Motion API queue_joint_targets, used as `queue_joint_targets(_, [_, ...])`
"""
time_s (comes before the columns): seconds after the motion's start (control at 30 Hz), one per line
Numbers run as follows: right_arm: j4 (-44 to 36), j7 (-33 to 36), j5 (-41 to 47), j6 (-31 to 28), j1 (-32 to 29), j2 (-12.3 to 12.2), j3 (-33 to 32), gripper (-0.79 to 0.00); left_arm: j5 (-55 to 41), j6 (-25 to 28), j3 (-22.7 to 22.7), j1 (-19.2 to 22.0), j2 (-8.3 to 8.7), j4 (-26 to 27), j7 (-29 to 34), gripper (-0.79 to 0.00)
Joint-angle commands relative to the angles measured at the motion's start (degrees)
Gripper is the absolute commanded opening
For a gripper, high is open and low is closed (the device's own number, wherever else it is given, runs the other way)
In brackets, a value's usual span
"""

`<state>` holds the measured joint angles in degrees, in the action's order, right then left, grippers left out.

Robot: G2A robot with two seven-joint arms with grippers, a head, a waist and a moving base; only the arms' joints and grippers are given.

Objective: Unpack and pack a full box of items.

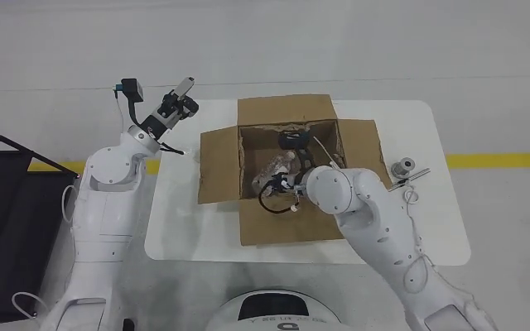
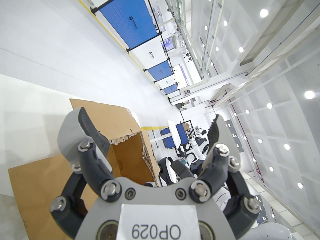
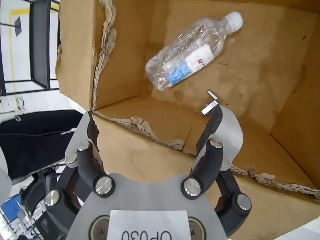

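Observation:
An open cardboard box [image 1: 286,107] stands on the white table [image 1: 414,223] with its flaps folded out. A clear plastic bottle [image 3: 190,56] with a white cap lies on its side on the box floor [image 3: 262,76]. My right gripper [image 3: 155,118] hangs open over the torn box wall, short of the bottle, holding nothing. A small metal piece [image 3: 211,102] sits just past one fingertip. My right arm [image 1: 331,189] bends into the box. My left gripper [image 2: 150,123] is open and empty, raised off the table's far left corner [image 1: 184,89], beside a box flap [image 2: 100,116].
A small metal object [image 1: 403,168] lies on the table to the right of the box. A black rack [image 1: 21,178] stands off the table's left side. The box edges [image 3: 107,33] are torn and ragged.

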<state>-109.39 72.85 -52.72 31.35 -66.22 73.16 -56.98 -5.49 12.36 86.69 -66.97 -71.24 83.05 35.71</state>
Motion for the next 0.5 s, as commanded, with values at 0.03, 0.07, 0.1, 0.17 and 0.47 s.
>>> queue_joint_targets(0.03, [3.0, -1.7, 2.0, 0.1, 2.7, 0.7, 1.4, 0.0, 0.0, 0.0, 0.0, 0.0, 0.0, 0.0, 0.0, 0.0])
queue_joint_targets(0.07, [3.7, -3.1, 5.5, -0.8, 3.5, 1.1, 1.3, 0.0, 0.0, 0.0, 0.0, 0.0, 0.0, 0.0, 0.0, 0.0])
queue_joint_targets(0.1, [4.8, -5.1, 8.4, -1.3, 4.1, 1.5, 0.9, 0.0, 0.0, 0.0, 0.0, 0.0, 0.0, 0.0, 0.0, 0.0])
queue_joint_targets(0.17, [4.8, -5.1, 8.4, -1.3, 4.1, 1.5, 0.9, 0.0, 0.0, 0.0, 0.0, 0.0, 0.0, 0.0, 0.0, 0.0])
queue_joint_targets(0.47, [4.8, -5.1, 8.4, -1.3, 4.1, 1.5, 0.9, 0.0, 0.0, 0.0, 0.0, 0.0, 0.0, 0.0, 0.0, 0.0])
